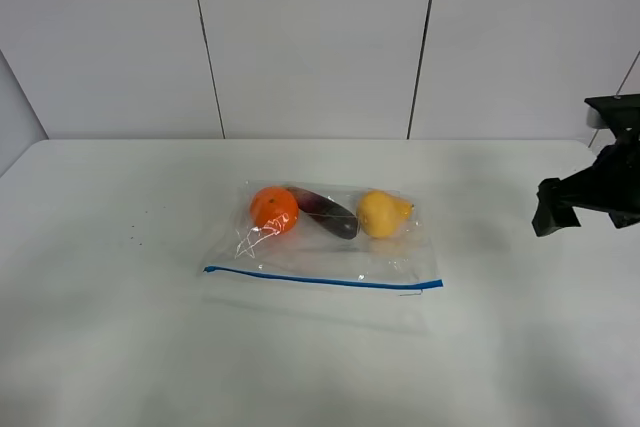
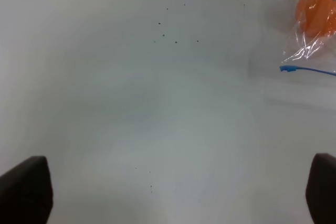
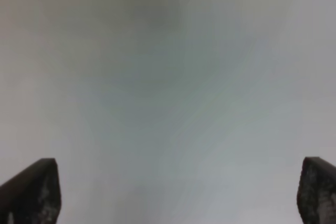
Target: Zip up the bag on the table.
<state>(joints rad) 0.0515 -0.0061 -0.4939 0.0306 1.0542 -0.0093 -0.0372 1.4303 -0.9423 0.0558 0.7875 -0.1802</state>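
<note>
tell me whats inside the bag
Inside the bag lie an orange fruit, a dark purple one and a yellow one, in a row. Their undersides are hidden.

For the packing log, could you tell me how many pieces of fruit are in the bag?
3, in a row inside the bag: an orange one at the left end, a dark purple one in the middle, a yellow one at the right. None seems hidden.

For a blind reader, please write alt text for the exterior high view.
A clear zip bag lies flat on a white table, its blue zipper strip nearest the camera, with orange, purple and yellow fruit inside. A black robot arm enters from the right.
</note>
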